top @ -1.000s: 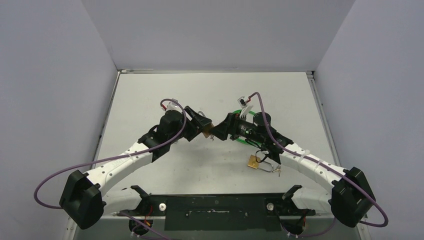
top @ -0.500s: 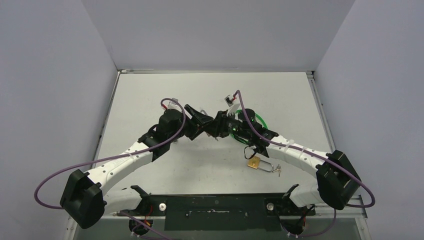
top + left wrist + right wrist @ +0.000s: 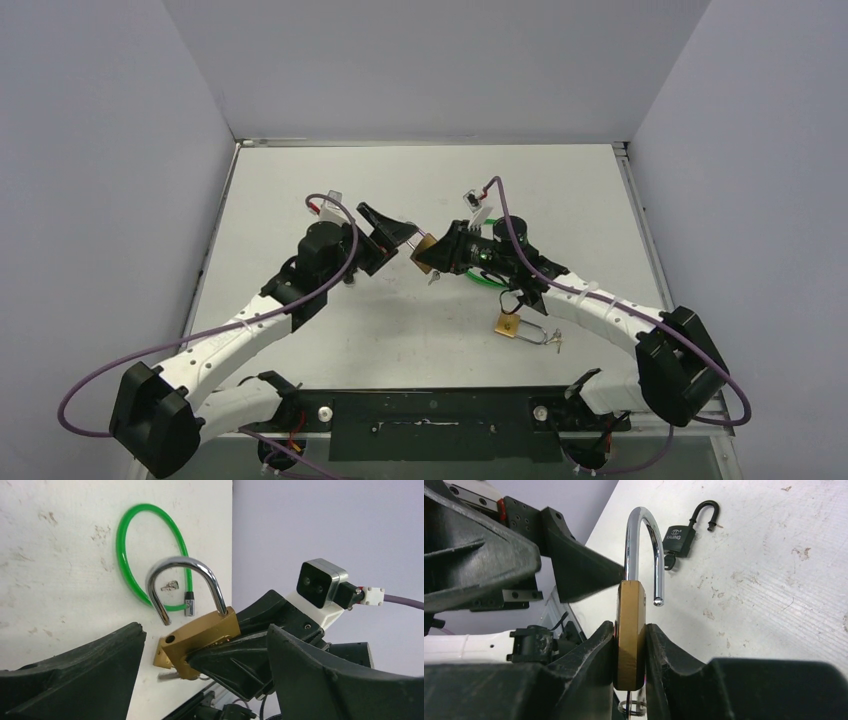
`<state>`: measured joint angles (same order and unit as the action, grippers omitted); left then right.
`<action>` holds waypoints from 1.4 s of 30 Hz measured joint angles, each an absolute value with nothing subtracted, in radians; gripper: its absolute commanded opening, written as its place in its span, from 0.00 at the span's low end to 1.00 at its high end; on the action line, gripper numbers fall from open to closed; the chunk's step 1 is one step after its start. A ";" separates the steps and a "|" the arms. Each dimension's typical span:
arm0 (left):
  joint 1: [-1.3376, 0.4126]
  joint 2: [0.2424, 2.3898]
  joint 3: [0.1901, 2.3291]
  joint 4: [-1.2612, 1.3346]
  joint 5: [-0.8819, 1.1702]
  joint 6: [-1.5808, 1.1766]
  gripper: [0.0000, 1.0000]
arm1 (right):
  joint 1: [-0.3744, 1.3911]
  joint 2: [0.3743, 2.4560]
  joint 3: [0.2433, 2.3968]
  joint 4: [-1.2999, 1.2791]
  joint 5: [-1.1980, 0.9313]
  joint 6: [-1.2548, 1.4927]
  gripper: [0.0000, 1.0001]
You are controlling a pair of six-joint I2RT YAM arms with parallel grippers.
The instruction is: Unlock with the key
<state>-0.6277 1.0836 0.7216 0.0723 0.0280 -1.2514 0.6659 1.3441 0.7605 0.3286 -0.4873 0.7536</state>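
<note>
My right tool [image 3: 630, 632] is clamped on the padlock [image 3: 630, 605] body, shackle pointing out past its fingertips; my left tool [image 3: 206, 630] is open, lock centred just ahead.

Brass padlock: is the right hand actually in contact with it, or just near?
Touching. Right wrist view: both fingers of the right hand press flat on the sides of the brass padlock, no gap on either side.

**Brass, chrome, plastic**

Satin brass for the golden rectangular padlock body [image 3: 629, 645]; mirror-bright chrome on its curved metal shackle [image 3: 644, 535]. Matt black plastic fingers [image 3: 589, 655] on the right gripper [image 3: 630, 626]. Scuffed, stained matt white counter [image 3: 774, 580]. Glossy plastic on the thin green ring [image 3: 121, 535].
</note>
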 measured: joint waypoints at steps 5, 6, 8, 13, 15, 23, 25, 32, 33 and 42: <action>-0.595 1.064 0.745 0.033 0.028 -1.099 0.68 | 0.618 1.304 0.732 0.346 -0.591 0.801 0.00; -0.591 1.064 0.751 0.025 0.028 -1.077 0.59 | 0.610 1.298 0.730 0.356 -0.609 0.814 0.00; -0.582 1.064 0.756 0.020 0.033 -1.030 0.46 | 0.603 1.285 0.729 0.379 -0.642 0.843 0.00; -0.567 1.065 0.757 0.015 0.051 -0.947 0.40 | 0.604 1.274 0.729 0.432 -0.706 0.912 0.00; -0.565 1.070 0.757 0.018 0.064 -0.929 0.34 | 0.604 1.274 0.729 0.437 -0.722 0.938 0.00; -0.562 1.101 0.758 0.112 0.136 -0.879 0.01 | 0.604 1.276 0.724 0.494 -0.749 1.110 0.00; -0.562 1.104 0.754 0.154 0.139 -0.865 0.01 | 0.605 1.290 0.719 0.557 -0.764 1.200 0.00; -0.555 1.118 0.718 0.267 0.139 -0.841 0.42 | 0.623 1.359 0.686 0.770 -0.777 1.496 0.00; -0.555 1.122 0.719 0.266 0.138 -0.834 0.47 | 0.623 1.364 0.682 0.782 -0.779 1.518 0.00; -0.556 1.103 0.732 0.020 0.052 -0.751 0.85 | 0.529 1.346 0.650 0.597 -0.710 1.447 0.00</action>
<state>-0.5564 1.1034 0.7322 0.0200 0.0525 -0.7513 0.5285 1.3460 0.6498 0.5972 -0.7097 1.4467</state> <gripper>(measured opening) 0.806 0.229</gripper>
